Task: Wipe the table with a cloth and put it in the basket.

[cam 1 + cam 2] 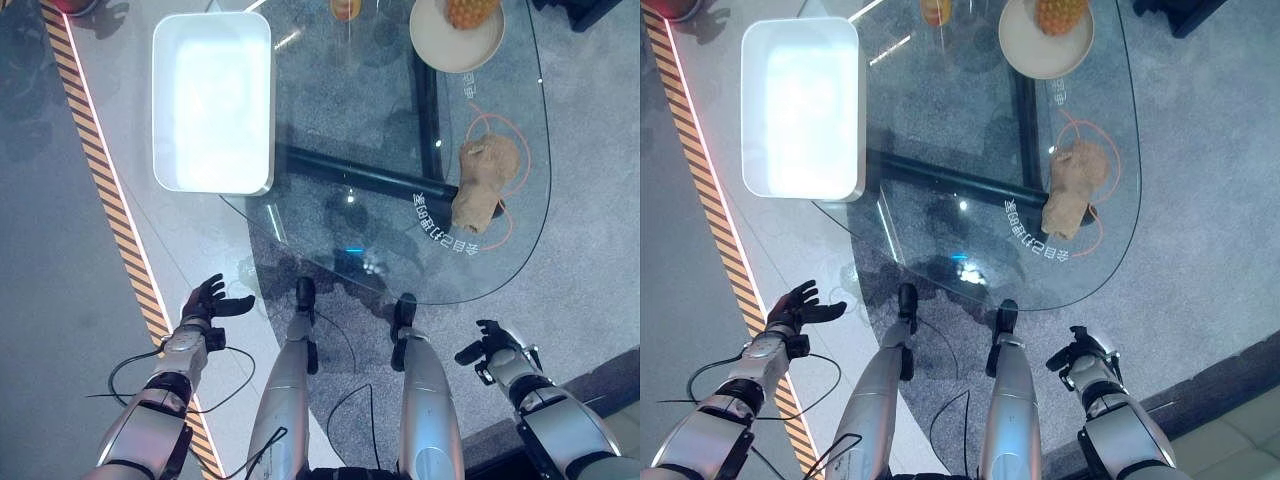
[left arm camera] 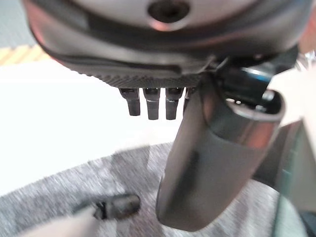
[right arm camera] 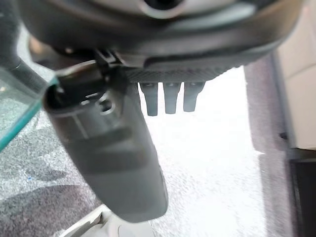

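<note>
Lying crumpled on the glass table at about 3 o'clock in the head view, the tan cloth sits inside an orange ring marking, untouched. Judged soft, light, limp — it should bunch under a grasp and drag easily over slick glass; best taken at the thicker upper bunch so loose ends don't trail. White basket rests at 10 o'clock on the table's far-left edge, well apart from the cloth.

Left hand at 7 o'clock, below the table edge — fingers spread apart and relaxed, holding nothing. Right hand at 5 o'clock, fingers loosely apart, also empty.

Hard to make out: a plate with fruit at 1 o'clock is cut off by the frame; the cloth's underside and folds are hidden.
</note>
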You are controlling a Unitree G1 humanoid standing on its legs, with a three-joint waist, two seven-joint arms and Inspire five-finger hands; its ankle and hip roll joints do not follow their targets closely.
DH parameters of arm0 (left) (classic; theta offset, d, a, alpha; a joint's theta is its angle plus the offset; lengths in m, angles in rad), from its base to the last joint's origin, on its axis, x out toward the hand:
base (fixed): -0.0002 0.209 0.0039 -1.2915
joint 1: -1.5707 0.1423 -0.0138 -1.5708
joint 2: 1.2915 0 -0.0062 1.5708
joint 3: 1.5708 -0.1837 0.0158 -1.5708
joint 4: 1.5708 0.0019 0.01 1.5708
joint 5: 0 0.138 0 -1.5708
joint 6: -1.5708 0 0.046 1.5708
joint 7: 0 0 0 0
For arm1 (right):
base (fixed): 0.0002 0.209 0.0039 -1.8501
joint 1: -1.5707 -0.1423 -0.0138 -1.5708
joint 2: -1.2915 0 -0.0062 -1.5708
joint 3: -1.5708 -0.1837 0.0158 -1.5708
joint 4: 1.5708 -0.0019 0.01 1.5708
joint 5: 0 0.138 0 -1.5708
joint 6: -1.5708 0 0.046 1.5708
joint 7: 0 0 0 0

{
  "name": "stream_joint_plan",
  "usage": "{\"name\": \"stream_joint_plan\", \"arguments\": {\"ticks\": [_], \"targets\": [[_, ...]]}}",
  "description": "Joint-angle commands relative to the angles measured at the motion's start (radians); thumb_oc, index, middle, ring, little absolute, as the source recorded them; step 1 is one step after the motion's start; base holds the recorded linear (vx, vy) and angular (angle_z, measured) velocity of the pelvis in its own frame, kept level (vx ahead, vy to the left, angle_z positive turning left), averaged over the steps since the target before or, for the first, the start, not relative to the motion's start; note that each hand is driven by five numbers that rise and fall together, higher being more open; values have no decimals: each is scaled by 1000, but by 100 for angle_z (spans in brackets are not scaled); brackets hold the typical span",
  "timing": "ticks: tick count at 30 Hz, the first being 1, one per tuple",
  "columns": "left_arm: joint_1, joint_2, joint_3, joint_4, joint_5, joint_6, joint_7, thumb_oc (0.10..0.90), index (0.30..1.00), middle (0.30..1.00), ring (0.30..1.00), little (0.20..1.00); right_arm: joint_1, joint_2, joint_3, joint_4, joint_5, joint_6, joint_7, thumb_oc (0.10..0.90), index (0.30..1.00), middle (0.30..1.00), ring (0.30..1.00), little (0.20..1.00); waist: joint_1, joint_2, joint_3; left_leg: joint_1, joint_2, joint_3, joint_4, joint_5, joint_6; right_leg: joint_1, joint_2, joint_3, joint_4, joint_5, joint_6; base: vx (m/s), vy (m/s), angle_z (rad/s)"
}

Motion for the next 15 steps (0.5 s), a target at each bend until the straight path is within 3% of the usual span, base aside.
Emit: {"name": "stream_joint_plan", "arguments": {"ticks": [1,15], "targets": [[25,46,55,5,8,0,24,800,900,900,900,900,66,-80,-18,-2,41,1,-38,800,900,900,900,900,8,-19,-13,-92,8,-38,194,-136,16,-51,36,14,-56,76,-5,9,-62,-3],[22,71,51,-8,16,7,5,800,900,900,900,900,61,-108,-51,6,95,-32,-53,800,900,900,900,900,9,-14,-13,-163,15,-42,261,-158,26,-121,39,3,18,50,-26,1,-19,-1]]}}
